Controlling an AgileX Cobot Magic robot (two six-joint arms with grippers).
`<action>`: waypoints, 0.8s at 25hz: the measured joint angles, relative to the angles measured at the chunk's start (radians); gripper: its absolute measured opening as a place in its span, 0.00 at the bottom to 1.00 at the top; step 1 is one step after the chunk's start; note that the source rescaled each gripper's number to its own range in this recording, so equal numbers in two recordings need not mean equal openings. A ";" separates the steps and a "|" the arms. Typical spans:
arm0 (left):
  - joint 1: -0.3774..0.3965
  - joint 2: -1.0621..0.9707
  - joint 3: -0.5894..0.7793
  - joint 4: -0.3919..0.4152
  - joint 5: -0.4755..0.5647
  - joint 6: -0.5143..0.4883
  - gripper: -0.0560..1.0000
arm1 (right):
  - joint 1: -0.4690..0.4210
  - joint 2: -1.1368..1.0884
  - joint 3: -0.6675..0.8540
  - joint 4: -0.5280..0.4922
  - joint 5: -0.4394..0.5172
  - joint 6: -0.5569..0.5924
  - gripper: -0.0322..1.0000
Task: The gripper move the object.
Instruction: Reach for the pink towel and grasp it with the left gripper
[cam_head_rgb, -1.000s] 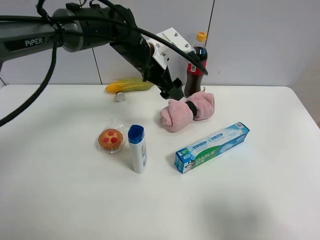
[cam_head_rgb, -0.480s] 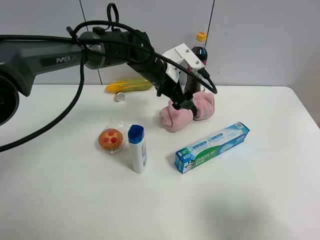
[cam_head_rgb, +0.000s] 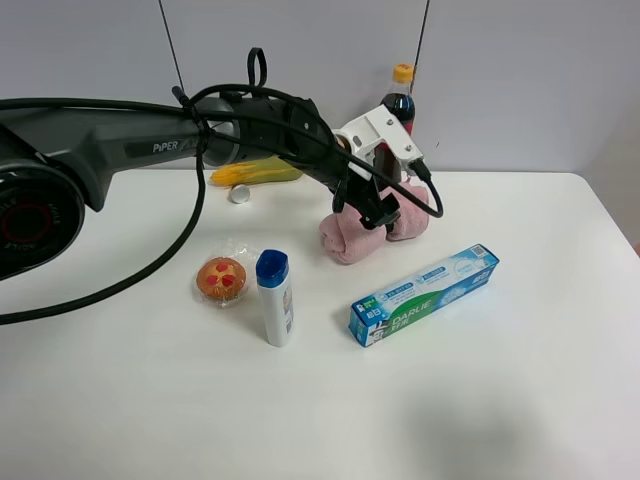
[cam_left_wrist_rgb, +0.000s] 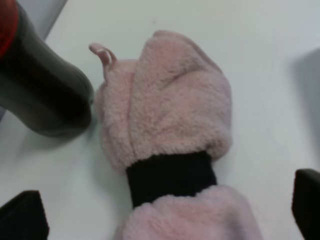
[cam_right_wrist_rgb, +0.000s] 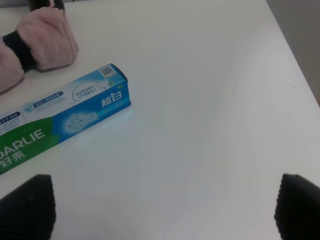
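We've got a big white counter (cam_head_rgb: 520, 380) with loads of bare room along the near side and out toward the right edge, while everything else bunches up in the middle and back. The long dark left arm (cam_head_rgb: 120, 140), marked "PiPER", reaches in across the middle, and its left end effector (cam_head_rgb: 368, 212) sits low over the pink towel roll (cam_head_rgb: 345, 238). The fingers are spread wide to either side of the roll, and we can't tell if they're actually touching it. The right end effector (cam_right_wrist_rgb: 162, 205) is spread wide too, holding nothing, over bare counter just beside the toothpaste box (cam_head_rgb: 424, 293). That box lies flat in front of the towel and reads "DARLIE", plus some Chinese text. The towel roll lies toward the back, pinched by a black band (cam_left_wrist_rgb: 170, 177), and it's right up against the cola bottle (cam_head_rgb: 398, 110) behind it. A white bottle (cam_head_rgb: 275, 300) with a blue cap stands left of the box, its label too small to read. The corn (cam_head_rgb: 258, 172) lies by the back edge, and the wrapped muffin (cam_head_rgb: 222, 279) is just beside the white bottle.
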 joint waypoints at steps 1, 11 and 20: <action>0.000 0.005 0.000 0.000 -0.017 0.003 1.00 | 0.000 0.000 0.000 0.000 0.000 0.000 1.00; 0.000 0.075 0.000 -0.079 -0.115 0.036 1.00 | 0.000 0.000 0.000 0.000 0.000 0.000 1.00; 0.000 0.144 0.000 -0.146 -0.168 0.039 1.00 | 0.000 0.000 0.000 0.000 0.000 0.000 1.00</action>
